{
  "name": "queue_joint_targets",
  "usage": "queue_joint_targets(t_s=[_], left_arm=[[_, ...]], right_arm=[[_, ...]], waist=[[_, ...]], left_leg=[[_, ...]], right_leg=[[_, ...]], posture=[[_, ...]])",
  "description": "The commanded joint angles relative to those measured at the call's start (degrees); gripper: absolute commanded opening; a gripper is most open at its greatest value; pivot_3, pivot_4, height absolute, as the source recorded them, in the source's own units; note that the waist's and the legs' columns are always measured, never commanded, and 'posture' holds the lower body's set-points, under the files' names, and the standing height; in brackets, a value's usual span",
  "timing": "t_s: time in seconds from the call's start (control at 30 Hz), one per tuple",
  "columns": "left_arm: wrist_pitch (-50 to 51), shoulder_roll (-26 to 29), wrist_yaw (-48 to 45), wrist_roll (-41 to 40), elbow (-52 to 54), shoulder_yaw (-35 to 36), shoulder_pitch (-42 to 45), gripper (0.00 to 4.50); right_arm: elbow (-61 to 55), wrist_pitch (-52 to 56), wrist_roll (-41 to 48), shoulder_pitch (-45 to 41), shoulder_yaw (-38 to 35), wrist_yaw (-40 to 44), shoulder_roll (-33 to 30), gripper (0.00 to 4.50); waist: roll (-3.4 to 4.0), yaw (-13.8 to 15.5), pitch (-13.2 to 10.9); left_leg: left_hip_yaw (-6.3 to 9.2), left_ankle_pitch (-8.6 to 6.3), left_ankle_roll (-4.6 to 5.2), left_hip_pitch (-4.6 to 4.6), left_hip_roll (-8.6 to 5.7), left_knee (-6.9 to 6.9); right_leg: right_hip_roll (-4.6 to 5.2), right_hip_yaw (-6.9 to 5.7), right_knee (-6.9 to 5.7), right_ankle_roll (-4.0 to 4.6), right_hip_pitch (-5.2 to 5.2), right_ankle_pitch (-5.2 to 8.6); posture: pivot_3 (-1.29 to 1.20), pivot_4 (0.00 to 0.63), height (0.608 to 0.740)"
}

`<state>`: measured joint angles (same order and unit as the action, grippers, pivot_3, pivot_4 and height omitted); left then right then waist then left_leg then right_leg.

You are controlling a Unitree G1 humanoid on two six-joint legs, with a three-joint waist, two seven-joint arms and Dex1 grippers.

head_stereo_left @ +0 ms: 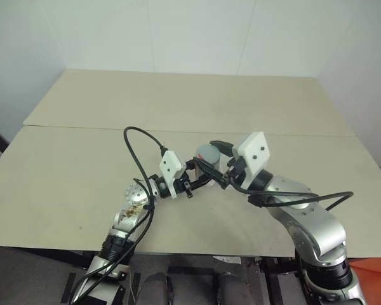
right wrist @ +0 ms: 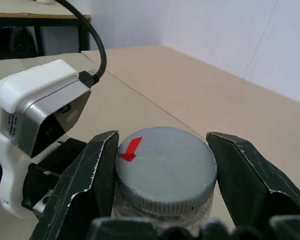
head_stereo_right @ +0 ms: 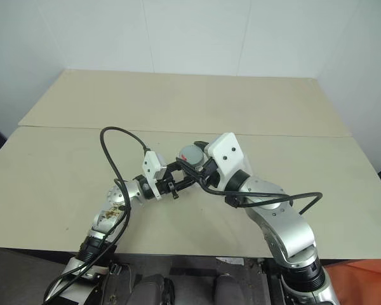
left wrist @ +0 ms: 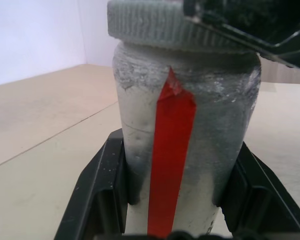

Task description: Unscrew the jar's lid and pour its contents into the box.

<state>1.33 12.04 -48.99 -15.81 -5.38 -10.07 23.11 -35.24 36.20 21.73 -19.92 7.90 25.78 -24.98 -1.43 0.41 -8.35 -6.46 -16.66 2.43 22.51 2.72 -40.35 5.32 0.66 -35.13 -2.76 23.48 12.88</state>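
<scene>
Jar (left wrist: 182, 145) is held upright above the counter (head_stereo_left: 197, 101), mid-front, with the left gripper (left wrist: 182, 200) clenched round its body. Right gripper (right wrist: 162, 175) is clamped on the grey lid (right wrist: 162, 167), fingers on opposite sides of the ribbed edge. Step in hand looks like unscrewing: twist the lid about the jar's axis, keep the left grip firm so the jar doesn't spin, and don't tilt, or the contents spill.

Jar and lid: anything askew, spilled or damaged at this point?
Nothing stands out. The jar sits upright between the left gripper's fingers, its lid on level, with the right gripper closed around it. No spill on the table.
</scene>
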Motion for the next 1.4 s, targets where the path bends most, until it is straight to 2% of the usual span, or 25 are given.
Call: queue_joint_targets(t_s=[0.03, 0.2, 0.4, 0.53, 0.73, 0.97, 1.13, 1.17, 1.23, 1.3, 1.4], left_arm=[[-0.7, 0.7, -2.0, -1.8, 3.5, 0.3, -0.4, 1.99], [-0.3, 1.3, -4.0, -2.3, 4.4, 0.1, -1.2, 1.99], [0.6, 2.0, -6.8, -3.7, 6.3, -0.3, -2.3, 1.99], [0.6, 1.8, -6.8, -4.0, 6.5, -0.2, -2.4, 1.99], [0.7, 1.4, -6.6, -3.8, 6.8, -0.4, -2.5, 1.99], [0.4, 1.7, -6.8, -3.4, 6.7, -0.8, -2.9, 1.99], [0.5, 1.9, -6.2, -3.4, 7.2, -0.8, -3.4, 1.99], [0.5, 1.9, -6.1, -3.4, 7.3, -0.8, -3.5, 1.99], [0.5, 1.9, -6.0, -3.5, 7.2, -0.8, -3.6, 1.99], [0.5, 2.0, -6.1, -3.5, 7.1, -0.7, -3.8, 1.99], [0.5, 2.0, -6.1, -3.5, 6.8, -0.6, -3.8, 1.99]], right_arm=[[1.6, -4.5, 3.8, 0.6, -3.0, 9.4, -3.6, 2.76], [6.9, -8.8, 8.5, -0.7, -3.8, 21.5, -6.9, 2.76], [17.8, -12.1, 12.7, -6.3, -3.2, 39.8, -10.7, 2.76], [30.1, -15.5, 12.6, -13.4, -1.2, 52.4, -9.8, 2.76], [44.4, -22.4, 10.9, -22.1, 1.4, 65.8, -7.8, 2.76], [55.0, -32.6, 17.2, -29.0, 13.3, 66.7, -13.1, 2.76], [57.9, -34.2, 19.1, -30.6, 15.2, 66.7, -13.7, 2.76], [58.2, -34.6, 19.3, -30.6, 15.1, 66.7, -13.6, 3.49], [56.8, -35.1, 21.1, -29.6, 12.4, 66.7, -13.7, 3.99], [54.3, -35.5, 22.8, -27.9, 8.8, 66.7, -14.2, 4.42], [50.8, -35.0, 23.4, -25.2, 4.5, 66.7, -15.4, 4.47]], waist=[[0.00, 0.0, 0.0], [0.00, 0.0, 0.0], [0.00, -0.2, 0.0], [0.00, -0.3, 0.0], [0.01, -0.3, 0.0], [0.01, -0.3, 0.0], [0.02, -0.3, 0.0], [0.02, -0.3, 0.0], [0.02, -0.2, 0.0], [0.01, -0.2, 0.0], [0.01, 0.2, 0.0]], left_leg=[[0.00, 0.00, 0.01, 0.00, 0.00, 0.00], [0.01, 0.00, 0.00, -0.02, 0.02, 0.00], [0.01, 0.00, 0.01, -0.02, 0.02, 0.01], [0.01, 0.00, 0.01, -0.06, 0.03, -0.01], [-0.01, 0.00, 0.01, -0.06, 0.02, 0.01], [-0.03, 0.01, 0.00, -0.06, 0.04, 0.00], [-0.03, 0.01, 0.00, -0.06, 0.06, 0.00], [-0.03, 0.01, 0.00, -0.06, 0.06, 0.00], [-0.02, 0.01, -0.01, -0.06, 0.07, 0.00], [-0.03, 0.01, -0.01, -0.05, 0.07, 0.01], [-0.02, 0.01, -0.01, 0.05, 0.08, 0.01]], right_leg=[[0.00, 0.01, 0.01, 0.00, 0.00, 0.00], [-0.01, 0.01, -0.02, 0.00, 0.00, 0.00], [-0.02, 0.02, -0.01, 0.00, 0.00, -0.01], [-0.02, 0.02, -0.02, 0.01, -0.03, -0.02], [-0.02, 0.02, -0.01, 0.00, -0.03, -0.03], [0.02, 0.00, -0.04, 0.00, 0.00, -0.04], [0.03, 0.00, -0.05, 0.02, 0.01, -0.04], [0.04, 0.00, -0.06, 0.02, 0.01, -0.05], [0.04, -0.01, -0.06, 0.03, 0.01, -0.05], [0.07, -0.01, -0.06, 0.03, 0.03, -0.05], [0.10, -0.04, -0.05, 0.03, 0.12, -0.06]], posture=[[0.00, 0.150, 0.740], [0.00, 0.150, 0.740], [0.00, 0.150, 0.740], [0.00, 0.150, 0.740], [0.00, 0.150, 0.740], [0.00, 0.150, 0.740], [0.00, 0.150, 0.740], [0.00, 0.150, 0.740], [0.00, 0.150, 0.740], [0.00, 0.150, 0.740], [0.00, 0.150, 0.740]])
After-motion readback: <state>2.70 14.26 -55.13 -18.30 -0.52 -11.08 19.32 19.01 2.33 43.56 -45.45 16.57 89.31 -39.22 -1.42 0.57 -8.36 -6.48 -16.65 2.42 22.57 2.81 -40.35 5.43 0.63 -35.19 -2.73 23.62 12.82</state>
